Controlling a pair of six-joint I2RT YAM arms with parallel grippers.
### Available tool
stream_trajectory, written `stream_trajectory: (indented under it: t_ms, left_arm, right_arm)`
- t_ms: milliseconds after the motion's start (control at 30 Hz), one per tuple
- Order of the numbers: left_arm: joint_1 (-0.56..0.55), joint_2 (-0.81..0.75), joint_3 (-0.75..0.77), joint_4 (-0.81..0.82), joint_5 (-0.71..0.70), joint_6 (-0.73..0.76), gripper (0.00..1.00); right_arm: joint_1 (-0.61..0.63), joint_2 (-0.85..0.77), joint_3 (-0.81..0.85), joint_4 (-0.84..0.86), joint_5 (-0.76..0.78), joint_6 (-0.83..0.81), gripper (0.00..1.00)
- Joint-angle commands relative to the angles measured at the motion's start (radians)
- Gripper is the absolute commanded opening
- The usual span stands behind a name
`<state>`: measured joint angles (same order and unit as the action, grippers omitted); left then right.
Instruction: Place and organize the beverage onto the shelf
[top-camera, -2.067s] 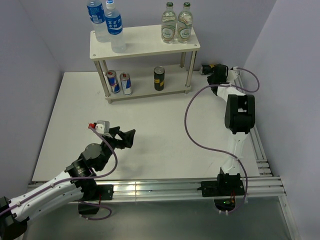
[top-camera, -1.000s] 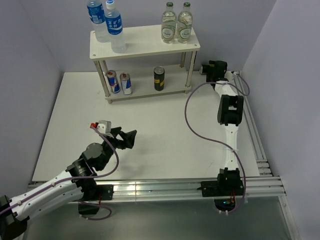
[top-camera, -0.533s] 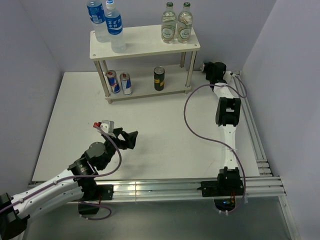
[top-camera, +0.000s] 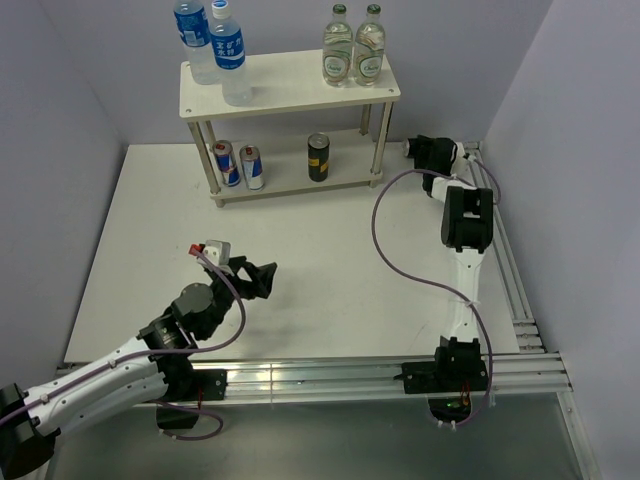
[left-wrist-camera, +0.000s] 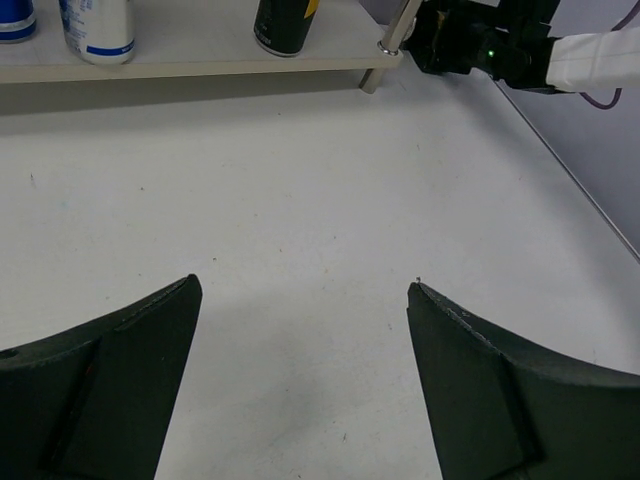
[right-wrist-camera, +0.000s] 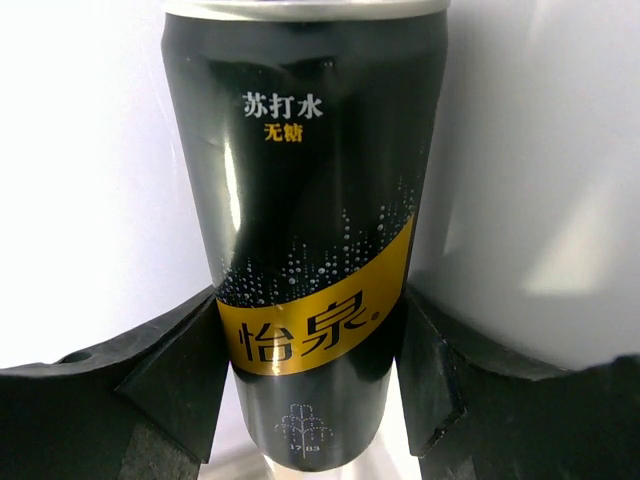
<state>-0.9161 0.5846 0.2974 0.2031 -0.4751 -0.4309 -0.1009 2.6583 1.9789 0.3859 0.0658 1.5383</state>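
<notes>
Changed: since the earlier top views the right arm's elbow has swung outward and its wrist has drawn back a little from the far corner. The left arm has barely shifted.
Right gripper (right-wrist-camera: 312, 345): fingers closed on the dark can (right-wrist-camera: 300, 230), one pad pressed to each side of its lower half.
Dark can: on its side, glossy black with a silver top rim, white and yellow characters, and a slanted yellow band. It is off the shelf, held just right of its right-hand legs.
Left gripper (left-wrist-camera: 303, 288): fingers spread wide with nothing between them, well above the near-left table (top-camera: 300, 240).
Shelf (top-camera: 290, 92): cream-white with two boards on thin round legs, at the far side of the table.
Top board: two water bottles (top-camera: 228, 55) with blue labels on the left and two green-capped bottles (top-camera: 353, 45) on the right.
Lower board: two blue-and-silver cans (top-camera: 239, 165) on the left and the other dark can (top-camera: 318, 157) right of centre — the space to its right is free.
In the way: the shelf's right legs stand between the held can and the lower board.
Nearby: a purple cable (top-camera: 385, 250) loops from the right arm over the table.
</notes>
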Motion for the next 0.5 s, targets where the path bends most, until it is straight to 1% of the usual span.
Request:
stream_trajectory:
  t_ms: [0,33,67,133,167,300,367,400,467]
  left_arm:
    - [-0.003,-0.022,0.0,0.041,0.012,0.004,0.9]
    - [-0.003,-0.022,0.0,0.041,0.009,0.004,0.9]
    - [-0.003,-0.025,0.002,0.039,0.012,0.004,0.9]
    - [-0.003,-0.025,0.0,0.041,0.012,0.003,0.9]
    - [-0.004,-0.026,0.002,0.039,0.01,0.003,0.9]
    - [-0.003,-0.038,0.002,0.038,0.007,0.003,0.9]
    - [-0.003,-0.049,0.003,0.039,0.004,0.006,0.9]
    - [-0.003,-0.051,-0.001,0.041,0.003,0.006,0.91]
    - [-0.003,-0.048,0.0,0.038,-0.003,0.006,0.91]
  right_arm:
    - [0.012,-0.193,-0.161,0.1,-0.012,-0.119,0.0]
    - [0.015,-0.224,-0.201,0.111,-0.008,-0.154,0.0]
    - [0.018,-0.256,-0.277,0.129,-0.004,-0.168,0.0]
    - [0.027,-0.334,-0.351,0.151,-0.009,-0.194,0.0]
    - [0.029,-0.359,-0.421,0.174,-0.014,-0.202,0.0]
    - [0.05,-0.5,-0.58,0.209,-0.02,-0.245,0.0]
    - [0.07,-0.549,-0.661,0.215,-0.003,-0.293,0.0]
    - [0.076,-0.604,-0.69,0.218,0.011,-0.314,0.0]
    - [0.096,-0.662,-0.76,0.203,0.058,-0.392,0.0]
